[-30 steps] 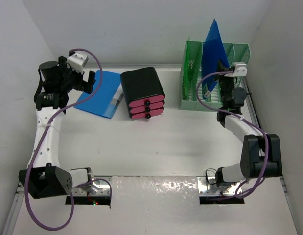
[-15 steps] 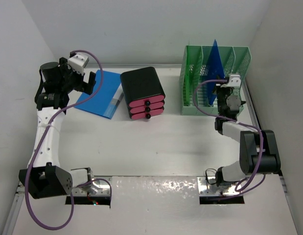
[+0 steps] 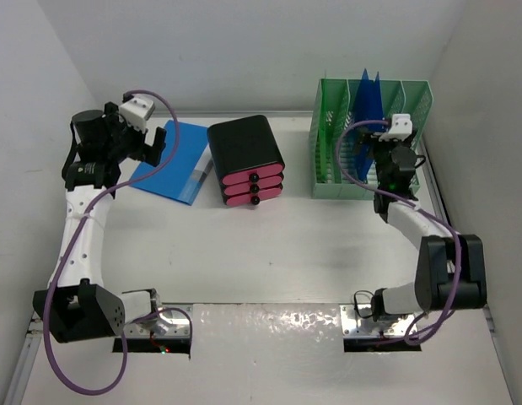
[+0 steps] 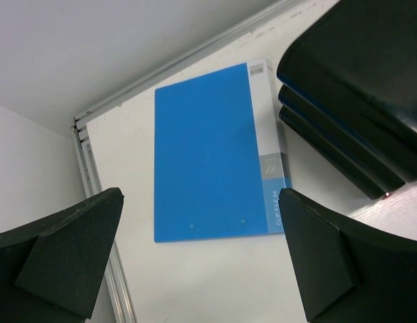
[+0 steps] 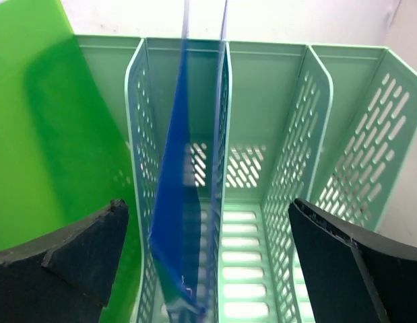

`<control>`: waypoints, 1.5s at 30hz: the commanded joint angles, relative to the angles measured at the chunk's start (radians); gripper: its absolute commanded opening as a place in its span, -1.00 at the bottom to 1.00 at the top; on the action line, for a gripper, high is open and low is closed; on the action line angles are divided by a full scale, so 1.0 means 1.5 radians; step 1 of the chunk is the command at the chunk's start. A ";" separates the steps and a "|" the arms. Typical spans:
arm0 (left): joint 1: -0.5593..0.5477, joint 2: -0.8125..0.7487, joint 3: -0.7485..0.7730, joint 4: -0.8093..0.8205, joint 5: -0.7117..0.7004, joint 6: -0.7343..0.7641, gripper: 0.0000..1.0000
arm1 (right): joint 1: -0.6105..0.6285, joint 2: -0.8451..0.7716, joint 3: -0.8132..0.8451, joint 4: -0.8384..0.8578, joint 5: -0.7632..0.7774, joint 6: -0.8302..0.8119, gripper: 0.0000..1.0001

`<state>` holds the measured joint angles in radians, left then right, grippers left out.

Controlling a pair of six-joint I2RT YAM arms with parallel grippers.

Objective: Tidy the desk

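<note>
On the white desk [image 3: 269, 253], a blue folder [image 3: 172, 160] [image 4: 208, 151] lies flat at the back left. My left gripper [image 3: 155, 142] [image 4: 201, 259] hovers above its near edge, open and empty. A dark blue folder [image 3: 366, 114] [image 5: 184, 202] stands on edge in the second slot of the mint-green file rack [image 3: 370, 135] [image 5: 262, 202] at the back right. My right gripper [image 3: 394, 169] [image 5: 208, 262] is open in front of the rack, with nothing between its fingers. A green folder [image 3: 332, 126] [image 5: 53, 134] fills the rack's left slot.
A black box with pink drawers [image 3: 246, 160] [image 4: 356, 87] sits between the flat folder and the rack. Silver rails [image 4: 93, 202] edge the desk on the left and back. White walls close in on three sides.
The right gripper lowered the dark blue folder into the rack's second slot, then opened and let it go. The left arm stayed nearly still.
</note>
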<state>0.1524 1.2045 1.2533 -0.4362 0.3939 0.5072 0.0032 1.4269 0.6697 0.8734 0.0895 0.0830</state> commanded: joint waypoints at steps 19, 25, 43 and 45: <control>-0.015 0.120 -0.153 0.025 -0.005 0.158 0.56 | 0.031 -0.245 0.174 -0.536 0.063 0.090 0.76; -0.053 0.154 -0.190 0.068 -0.124 0.244 0.42 | 0.087 -0.260 0.162 -0.551 0.095 0.013 0.60; -0.113 0.151 -0.515 0.622 -0.136 0.472 0.26 | 0.198 -0.244 0.167 -0.516 0.151 -0.050 0.69; -0.119 0.175 -0.505 0.619 -0.133 0.469 0.26 | 0.198 -0.245 0.165 -0.519 0.157 -0.050 0.70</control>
<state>0.0040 1.4281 0.4896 0.3431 0.1936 1.2034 0.2970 1.0737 0.8967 0.0597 0.2928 0.0265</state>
